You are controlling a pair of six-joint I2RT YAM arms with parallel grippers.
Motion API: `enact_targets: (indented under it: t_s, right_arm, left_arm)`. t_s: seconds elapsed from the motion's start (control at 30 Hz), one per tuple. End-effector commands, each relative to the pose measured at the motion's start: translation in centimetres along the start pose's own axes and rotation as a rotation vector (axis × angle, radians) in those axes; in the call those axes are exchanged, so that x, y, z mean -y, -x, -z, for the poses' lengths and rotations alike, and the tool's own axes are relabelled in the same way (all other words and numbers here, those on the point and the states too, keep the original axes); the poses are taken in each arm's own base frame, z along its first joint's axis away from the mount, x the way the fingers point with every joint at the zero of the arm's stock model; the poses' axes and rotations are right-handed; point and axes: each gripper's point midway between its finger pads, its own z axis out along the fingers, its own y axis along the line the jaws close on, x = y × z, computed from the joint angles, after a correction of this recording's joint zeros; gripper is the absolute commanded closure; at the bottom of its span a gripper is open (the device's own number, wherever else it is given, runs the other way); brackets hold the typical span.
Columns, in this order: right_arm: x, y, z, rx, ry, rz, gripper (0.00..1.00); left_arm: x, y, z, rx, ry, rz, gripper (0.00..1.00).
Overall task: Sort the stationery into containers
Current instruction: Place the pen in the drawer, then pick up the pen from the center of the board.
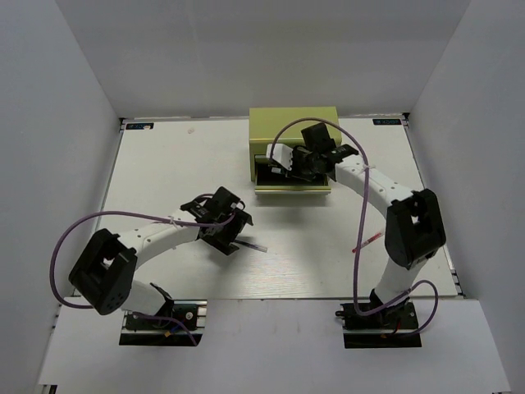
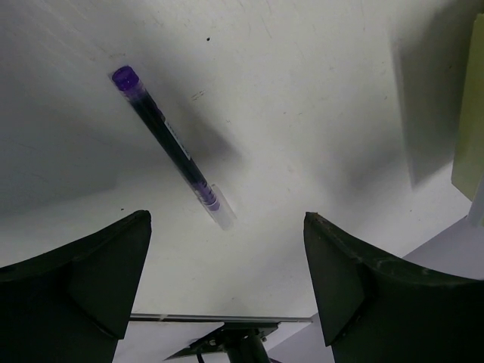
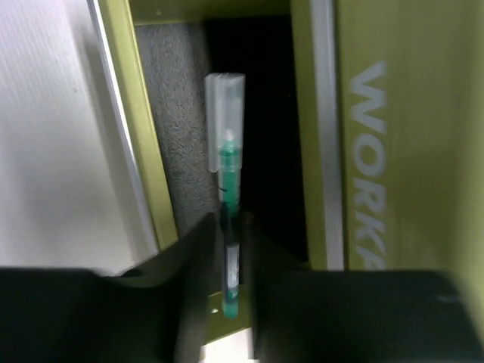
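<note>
Right wrist view: your right jaws have let go of the green pen (image 3: 229, 162), axis 12-to-6, above the open drawer (image 3: 140, 136). Your left jaws stand released.

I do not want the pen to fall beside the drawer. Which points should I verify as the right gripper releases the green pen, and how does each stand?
1. The drawer is open: ok.
2. The green pen is let go by the right gripper: ok.
3. The pen is above the drawer's inside, not its rim: ok, by the right wrist view.
4. The drawer floor below the pen is free: cannot tell, part lies in shadow.
5. The left gripper is open and apart from the chest: ok.
</note>
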Motion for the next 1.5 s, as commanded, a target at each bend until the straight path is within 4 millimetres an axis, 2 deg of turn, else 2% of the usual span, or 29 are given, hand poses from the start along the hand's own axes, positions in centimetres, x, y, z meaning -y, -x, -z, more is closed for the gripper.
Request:
enact_targets:
  t_s: [0.0, 0.03, 0.07, 0.13, 0.2, 0.3, 0.37, 0.43, 0.47, 0.57, 0.8, 0.83, 0.9, 0.97, 1.0, 1.03, 1.17, 1.23, 1.27, 1.3, 1.37, 1.43, 1.47]
  right_arm:
    - [2.8, 0.9, 0.2, -0.011, -0.059, 0.095, 0.67]
    - [2.6, 1.0, 0.3, -0.011, -0.044, 0.082, 0.63]
    - [2.4, 1.2, 0.4, -0.001, -0.035, 0.080, 0.48]
    - [2.1, 2.1, 1.1, 0.042, -0.031, 0.050, 0.41]
    - [1.4, 3.1, 2.0, 0.088, -0.015, 0.015, 0.38]
    - [1.0, 4.6, 4.0, 0.150, -0.036, -0.016, 0.38]
    - [0.7, 4.8, 5.0, 0.177, -0.060, -0.047, 0.38]
    - [-0.2, 4.7, 5.3, 0.186, -0.053, -0.082, 0.38]
    - [0.1, 4.9, 5.5, 0.201, -0.074, -0.083, 0.38]
    - [-0.5, 5.0, 7.1, 0.228, -0.098, -0.113, 0.38]
    - [-2.5, 3.8, 7.9, 0.236, -0.086, -0.189, 0.37]
    - [-2.6, 3.8, 8.0, 0.238, -0.085, -0.200, 0.37]
    - [-2.8, 3.6, 8.4, 0.245, -0.090, -0.217, 0.37]
    - [-3.4, 3.3, 8.3, 0.240, -0.081, -0.241, 0.37]
    - [-3.2, 3.4, 8.7, 0.249, -0.095, -0.240, 0.37]
    - [-3.5, 3.0, 8.5, 0.242, -0.089, -0.257, 0.37]
    - [-4.0, 2.4, 8.8, 0.235, -0.095, -0.276, 0.35]
    - [-4.1, 2.0, 9.1, 0.233, -0.108, -0.290, 0.31]
    - [-4.0, 1.8, 9.1, 0.225, -0.118, -0.302, 0.15]
    - [-3.7, 1.7, 9.2, 0.228, -0.142, -0.330, 0.10]
    - [-3.5, 0.7, 9.4, 0.204, -0.184, -0.387, 0.10]
    - [-3.2, 0.3, 9.7, 0.203, -0.201, -0.400, 0.10]
    - [-3.4, -0.3, 9.7, 0.193, -0.200, -0.412, 0.10]
  left_arm:
    - [0.8, -0.4, 0.4, -0.025, 0.009, 0.011, 0.09]
    - [1.1, -0.4, 0.6, -0.025, 0.008, 0.011, 0.09]
    - [0.4, -0.4, 0.2, -0.023, 0.040, 0.010, 0.09]
    - [0.9, -0.4, 0.1, -0.022, 0.055, 0.009, 0.13]
    - [0.3, -0.4, 0.0, -0.018, 0.102, 0.007, 0.19]
    - [0.2, -0.7, -0.2, -0.019, 0.150, -0.016, 0.24]
    - [-0.4, -0.7, -0.8, -0.016, 0.194, -0.018, 0.29]
    - [-0.7, -0.9, -1.0, -0.025, 0.222, -0.029, 0.32]
    - [-1.1, -1.1, -1.4, -0.035, 0.250, -0.041, 0.33]
    - [-1.8, -1.5, -2.0, -0.047, 0.281, -0.059, 0.36]
    - [-2.2, -1.3, -3.4, -0.042, 0.321, -0.052, 0.41]
    - [-2.0, -1.3, -3.5, -0.044, 0.319, -0.060, 0.44]
    - [-2.9, -1.5, -3.9, -0.054, 0.359, -0.060, 0.49]
    - [-2.7, -1.7, -4.0, -0.064, 0.371, -0.058, 0.57]
    - [-3.5, -1.6, -4.1, -0.062, 0.406, -0.058, 0.60]
    - [-3.1, -1.8, -4.0, -0.072, 0.398, -0.056, 0.66]
    - [-4.0, -1.8, -4.1, -0.070, 0.428, -0.057, 0.73]
    - [-3.5, -1.6, -3.7, -0.061, 0.405, -0.059, 0.78]
    - [-3.1, -1.6, -3.7, -0.048, 0.393, -0.070, 0.81]
    - [-2.2, -1.4, -3.2, -0.038, 0.368, -0.072, 0.83]
    - [-0.3, -0.9, -2.3, -0.008, 0.305, -0.100, 0.88]
    - [2.0, -0.6, -1.1, 0.010, 0.230, -0.118, 0.91]
    - [3.6, -0.5, -0.7, 0.028, 0.162, -0.154, 0.96]
